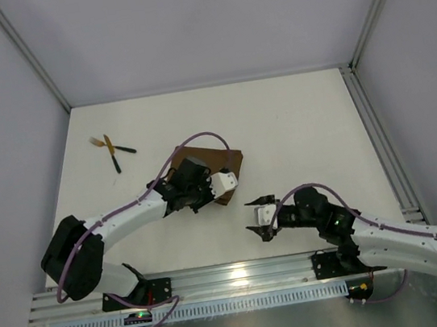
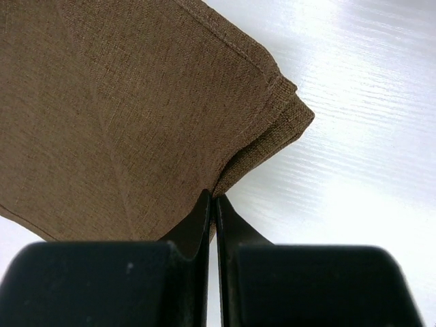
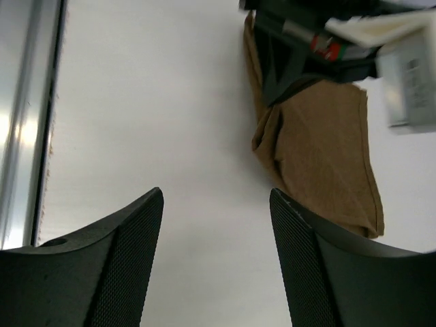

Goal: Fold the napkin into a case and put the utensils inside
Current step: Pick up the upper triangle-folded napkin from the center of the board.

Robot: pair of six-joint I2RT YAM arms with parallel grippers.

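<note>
Mid-fold: left gripper (image 2: 211,199) clamps the napkin (image 2: 122,116) edge; right gripper (image 3: 215,194) hangs open, empty. Next likely needs a clean fold-over; utensils (image 1: 111,150) lie far left.

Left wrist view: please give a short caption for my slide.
Left gripper shut on an edge of the folded brown napkin, white table beneath.

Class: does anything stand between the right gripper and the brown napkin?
Nothing visible: only white tabletop lies between the right gripper and the dark-brown cloth napkin, whose edge the left gripper pinches.
</note>
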